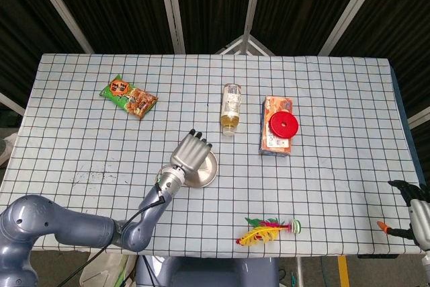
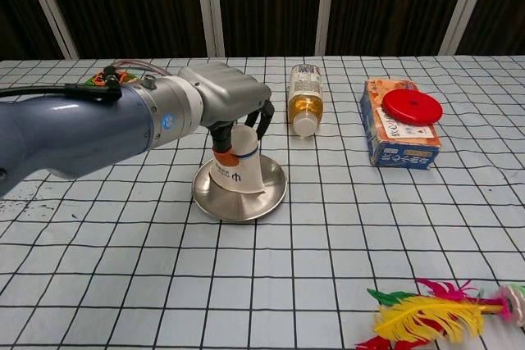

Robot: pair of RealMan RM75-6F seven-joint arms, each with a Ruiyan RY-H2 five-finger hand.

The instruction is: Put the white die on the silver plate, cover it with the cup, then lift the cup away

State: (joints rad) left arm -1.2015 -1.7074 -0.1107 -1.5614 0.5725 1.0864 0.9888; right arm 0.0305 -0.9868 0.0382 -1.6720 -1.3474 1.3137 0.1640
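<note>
A: Checkered worktop (image 2: 328, 235); where's the cup (image 2: 238, 165)?
B: Upside down on the silver plate (image 2: 271, 198), left hand (image 2: 234, 108) clamped on it from above; die hidden. Right hand (image 1: 413, 213) far off, state unclear.

I can't see the white die anywhere; my left hand (image 1: 193, 154) hides the cup (image 2: 237, 168) from above, and the frame edge crops my right hand (image 1: 416, 214).

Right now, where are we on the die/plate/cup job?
Done, apparently: no die is visible anywhere, so it is probably under the cup, though that cannot be confirmed. In hand: the left robot hand holds the cup upside down on the silver plate. Left: lifting the cup away.
</note>
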